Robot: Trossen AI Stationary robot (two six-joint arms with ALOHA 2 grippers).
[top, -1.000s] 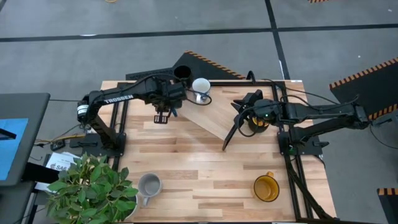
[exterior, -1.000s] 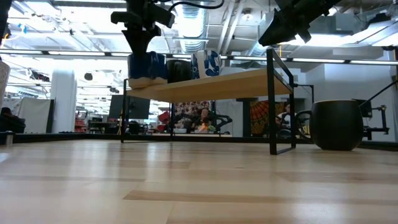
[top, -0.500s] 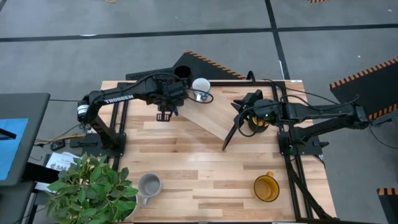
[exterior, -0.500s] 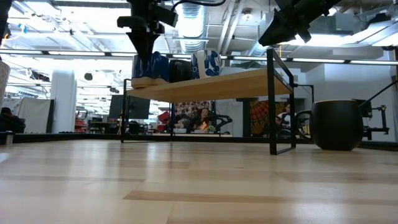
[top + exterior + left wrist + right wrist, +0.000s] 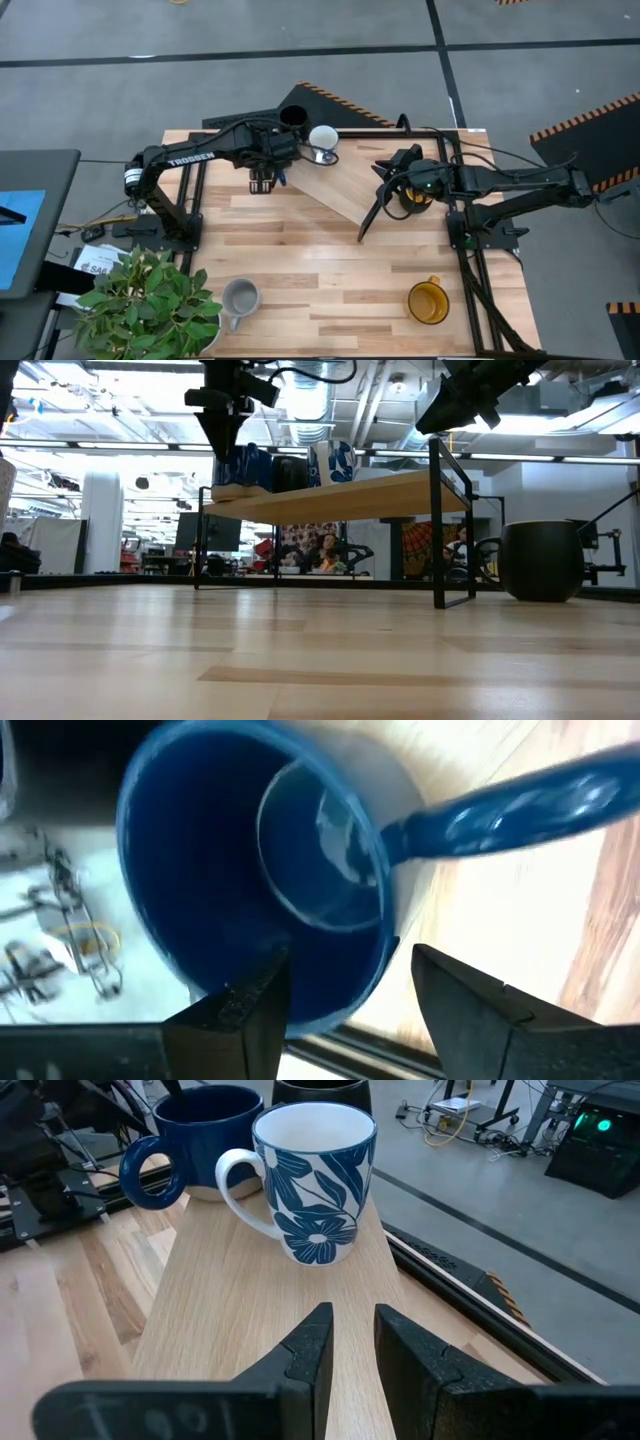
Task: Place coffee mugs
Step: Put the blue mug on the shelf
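Note:
A dark blue mug [image 5: 260,870] stands upright on the left end of a raised wooden shelf [image 5: 345,185], its handle [image 5: 520,800] sticking out to one side. My left gripper [image 5: 345,960] hangs open right over it, pointing down. One finger is over the mug's inside and the other outside its wall. Beside the blue mug stand a black mug [image 5: 293,117] and a white mug with blue flowers [image 5: 315,1180]. My right gripper [image 5: 350,1320] hovers over the shelf's other end. Its fingers are a narrow gap apart with nothing between them.
Another black mug [image 5: 542,560] sits on the table beside the shelf's black frame, under the right arm. A grey mug [image 5: 240,298] and a yellow-orange mug [image 5: 428,302] stand near the table's front edge. A potted plant [image 5: 150,305] fills the front left corner.
My left gripper has opened and let go of the dark blue mug, which stays upright on the shelf's left end. The gripper has stayed above the mug.

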